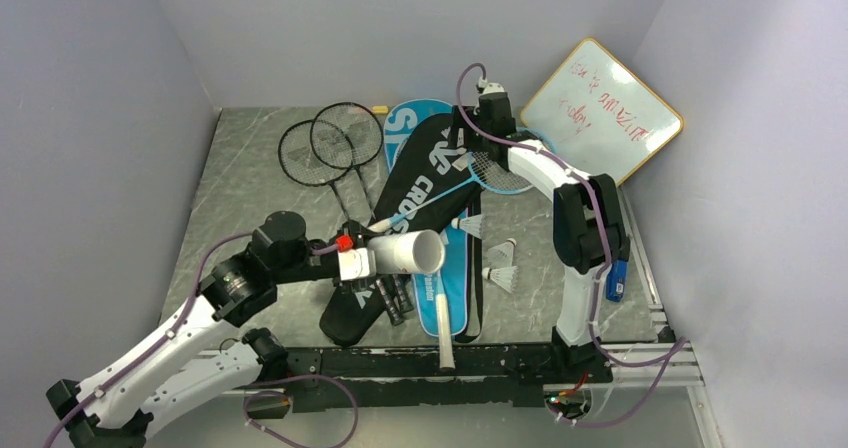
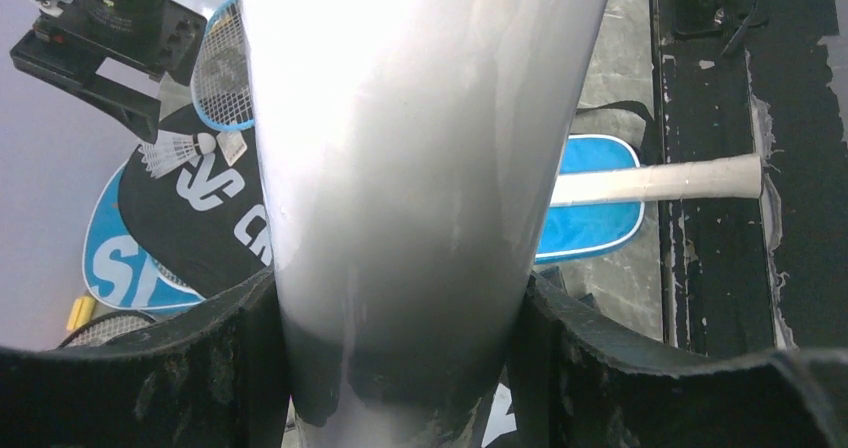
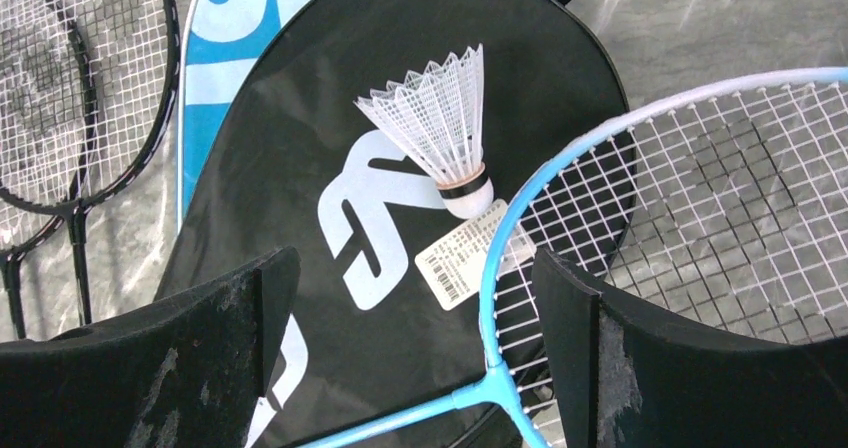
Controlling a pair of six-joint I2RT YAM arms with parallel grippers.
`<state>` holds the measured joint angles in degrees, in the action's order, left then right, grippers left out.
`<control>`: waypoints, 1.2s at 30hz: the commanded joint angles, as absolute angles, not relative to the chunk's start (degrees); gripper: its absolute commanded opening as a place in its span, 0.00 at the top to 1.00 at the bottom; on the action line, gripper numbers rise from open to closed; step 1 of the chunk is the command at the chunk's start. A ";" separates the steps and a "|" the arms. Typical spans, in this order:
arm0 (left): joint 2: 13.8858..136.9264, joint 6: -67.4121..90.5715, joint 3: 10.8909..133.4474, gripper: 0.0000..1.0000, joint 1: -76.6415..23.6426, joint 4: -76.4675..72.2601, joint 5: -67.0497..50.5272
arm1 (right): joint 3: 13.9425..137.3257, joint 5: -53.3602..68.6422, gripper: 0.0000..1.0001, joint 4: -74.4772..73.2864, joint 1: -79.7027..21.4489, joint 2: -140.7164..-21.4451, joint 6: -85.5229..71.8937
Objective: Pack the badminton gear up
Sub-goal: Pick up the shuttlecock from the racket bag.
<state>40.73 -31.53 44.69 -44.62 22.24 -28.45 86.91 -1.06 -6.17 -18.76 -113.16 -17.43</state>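
My left gripper [image 1: 372, 261] is shut on the white cardboard tube [image 1: 412, 253] and holds it level above the covers, open end to the right. The tube fills the left wrist view [image 2: 400, 168]. My right gripper [image 1: 463, 138] is open at the far end, above the black "CROSSWAY" cover [image 3: 330, 118]. The light-blue racket [image 3: 510, 268] lies between its fingers, throat low. A white shuttlecock [image 3: 440, 128] rests on the cover ahead of the right gripper [image 3: 415, 268]. Three more shuttlecocks [image 1: 502, 265] lie on the table. Two black rackets [image 1: 330, 143] lie far left. The blue "SPORT" cover [image 1: 410, 120] lies underneath.
A wood-framed whiteboard [image 1: 600, 108] leans at the far right corner. A small yellow marker [image 1: 379, 109] lies by the back wall. A white racket grip [image 1: 443, 333] lies on the blue cover and sticks out over the black rail [image 1: 480, 363] at the near edge.
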 commanded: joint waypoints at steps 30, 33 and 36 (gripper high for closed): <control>40.78 -12.31 42.36 0.95 -44.66 8.46 -6.03 | 103.86 0.54 0.17 -4.81 -18.45 -130.29 -6.06; 40.68 -12.39 42.19 0.95 -44.65 8.33 -6.17 | 103.34 0.71 0.22 -4.25 -18.52 -130.79 -5.74; 40.61 -12.56 42.02 0.95 -44.62 8.29 -6.03 | 103.63 1.32 0.26 -4.38 -18.46 -131.64 -5.71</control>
